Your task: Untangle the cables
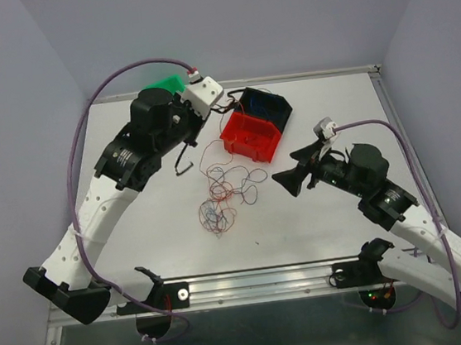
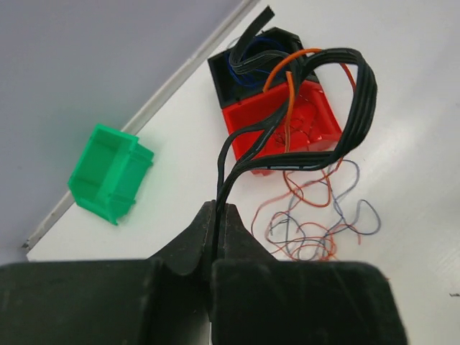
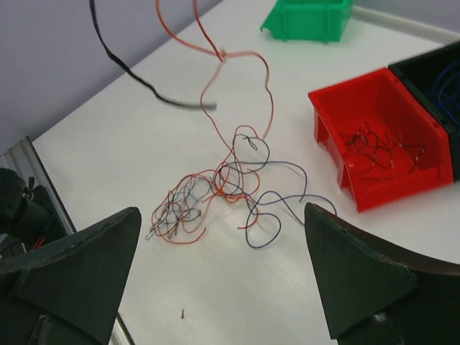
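Left gripper (image 2: 217, 215) clamps a flat, glossy loop of black cables (image 2: 358, 108). Right gripper (image 3: 223, 212) gapes wide, wiry curled tangle (image 1: 220, 194) at its nine o'clock.

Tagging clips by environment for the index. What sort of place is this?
Probably a lab robot test cell: white table walled in by plain panels, left arm and right arm bolted at its near edge, a red bin, black bin and green bin beside tangled cables.
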Robot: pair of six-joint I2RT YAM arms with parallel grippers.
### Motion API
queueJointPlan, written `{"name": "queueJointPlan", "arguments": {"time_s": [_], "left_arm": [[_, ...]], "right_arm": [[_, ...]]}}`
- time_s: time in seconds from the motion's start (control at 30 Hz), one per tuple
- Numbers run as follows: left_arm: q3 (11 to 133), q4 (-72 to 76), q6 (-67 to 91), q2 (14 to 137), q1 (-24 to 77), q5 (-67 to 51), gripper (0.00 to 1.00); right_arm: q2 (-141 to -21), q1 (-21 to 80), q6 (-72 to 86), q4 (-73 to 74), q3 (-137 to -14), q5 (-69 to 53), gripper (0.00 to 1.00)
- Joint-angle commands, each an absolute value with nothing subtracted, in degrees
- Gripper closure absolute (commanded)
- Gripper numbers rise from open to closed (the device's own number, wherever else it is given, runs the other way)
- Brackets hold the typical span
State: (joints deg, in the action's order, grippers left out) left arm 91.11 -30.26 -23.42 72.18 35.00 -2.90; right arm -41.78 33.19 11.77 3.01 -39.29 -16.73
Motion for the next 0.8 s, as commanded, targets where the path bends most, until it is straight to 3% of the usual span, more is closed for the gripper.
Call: {"name": "queueJointPlan", "arguments": {"time_s": [0.0,0.23,0.77], "left_arm": [[89.8,-31.0,-21.8,71.5,38.2,-2.7,1.0],[88.3,-32.0,-22.0,72.6,41.7,-2.5,1.0],[90.2,-36.2,-21.8,72.7,45.2,-8.9,1.0]], "right_arm": [[-44.2,33.1,7.6,-16.1,-35.2,-24.3,0.0],[-49.6,33.1,8.4,-37.7,-30.5,-29.6,0.0],[-80.6,35.1,10.4,-59.4,-41.7,-28.1,0.01]]}}
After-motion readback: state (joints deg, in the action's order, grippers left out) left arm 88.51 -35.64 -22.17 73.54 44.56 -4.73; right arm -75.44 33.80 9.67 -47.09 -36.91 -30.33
